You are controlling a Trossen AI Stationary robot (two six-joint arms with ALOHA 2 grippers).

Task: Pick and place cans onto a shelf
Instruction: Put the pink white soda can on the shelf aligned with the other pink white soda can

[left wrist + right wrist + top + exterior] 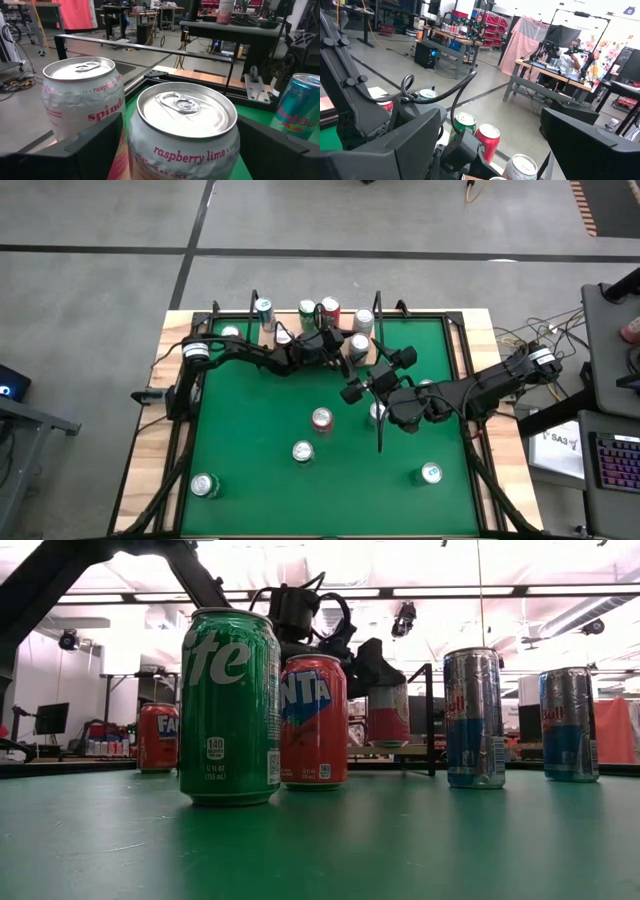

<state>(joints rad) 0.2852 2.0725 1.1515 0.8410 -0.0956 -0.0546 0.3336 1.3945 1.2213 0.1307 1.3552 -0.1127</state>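
a raspberry lime can (185, 132) is framed between the widely parted fingers of the left gripper (335, 345) at the shelf (300, 330); a straight withdrawal is advised. the right gripper (362, 383) is held open nearby.

Glossy metal cans (229, 705), matt green table top (250, 440) w/ light wood shelf (330, 352).

I'm looking into a robotics lab — concrete floor (90, 330), workbenches (547, 75) and red parts bins (492, 22) beyond the worktop (250, 470).
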